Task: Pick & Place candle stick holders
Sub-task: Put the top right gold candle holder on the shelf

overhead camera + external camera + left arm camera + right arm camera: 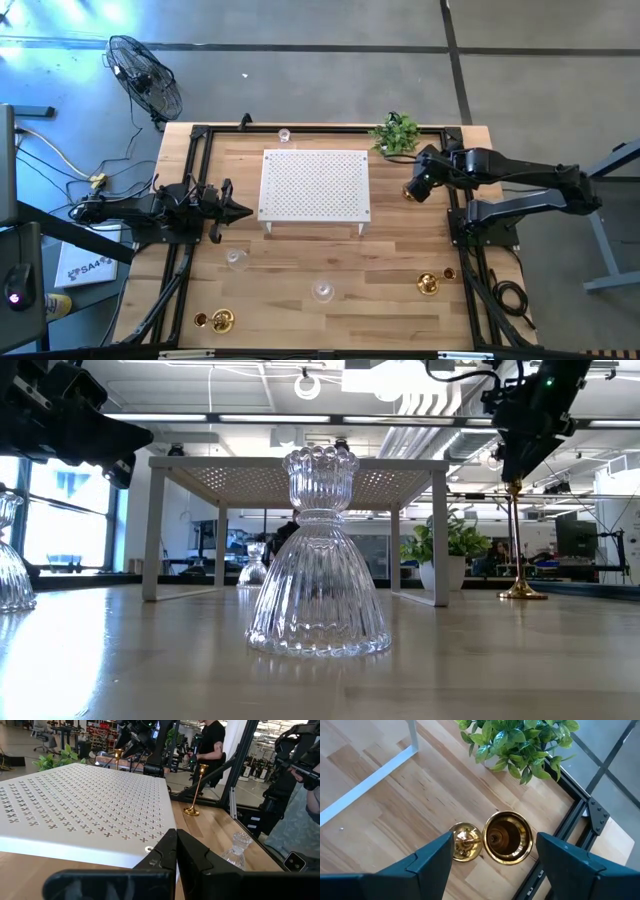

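Bench point(330, 260): three brass candle holders point(428, 284), three glass holders point(322, 291). Right gripper point(492, 851) fingers wide over brass one; left gripper point(240, 210) pinched closed, empty.

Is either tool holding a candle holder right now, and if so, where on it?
Nothing is held. The right tool hangs open above a gold candle stick holder near the plant, fingers clear of it. The left tool is shut and empty.

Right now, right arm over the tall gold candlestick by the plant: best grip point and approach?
Grip the thin stem just under the cup, coming straight down. The gold candlestick stands upright on its round base, and the right gripper already hangs above it, open, fingers either side. The left gripper waits shut beside the white platform.
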Tool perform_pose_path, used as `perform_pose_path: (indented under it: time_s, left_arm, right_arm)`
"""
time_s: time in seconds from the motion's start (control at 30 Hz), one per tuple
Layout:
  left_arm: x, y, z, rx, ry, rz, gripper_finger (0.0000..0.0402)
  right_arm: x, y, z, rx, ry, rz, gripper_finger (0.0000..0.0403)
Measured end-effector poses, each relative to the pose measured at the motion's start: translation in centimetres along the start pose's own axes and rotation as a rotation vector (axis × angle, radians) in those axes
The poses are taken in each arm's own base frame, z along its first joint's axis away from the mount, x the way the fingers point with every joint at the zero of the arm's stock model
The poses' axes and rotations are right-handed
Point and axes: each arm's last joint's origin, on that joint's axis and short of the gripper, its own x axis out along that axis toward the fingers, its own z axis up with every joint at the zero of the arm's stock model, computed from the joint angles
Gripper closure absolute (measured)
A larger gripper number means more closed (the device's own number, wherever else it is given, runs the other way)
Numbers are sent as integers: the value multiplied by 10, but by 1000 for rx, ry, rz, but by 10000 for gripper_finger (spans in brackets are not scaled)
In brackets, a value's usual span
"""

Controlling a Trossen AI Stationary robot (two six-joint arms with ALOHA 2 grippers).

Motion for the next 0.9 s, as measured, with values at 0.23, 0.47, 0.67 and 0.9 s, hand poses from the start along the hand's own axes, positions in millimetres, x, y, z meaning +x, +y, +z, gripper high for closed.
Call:
perform_pose_path:
  time_s: [0.23,0.47,0.67,0.9]
  left_arm:
    - [0,0,0,0,0,0,401]
    - [0,0,0,0,0,0,401]
    - [0,0,0,0,0,0,401]
    - [0,0,0,0,0,0,401]
  right_arm:
    - [1,0,0,-6,3,-12,128]
    - [1,0,0,-3,6,-17,128]
    - [1,0,0,-1,6,-15,128]
    - [1,0,0,0,11,-6,128]
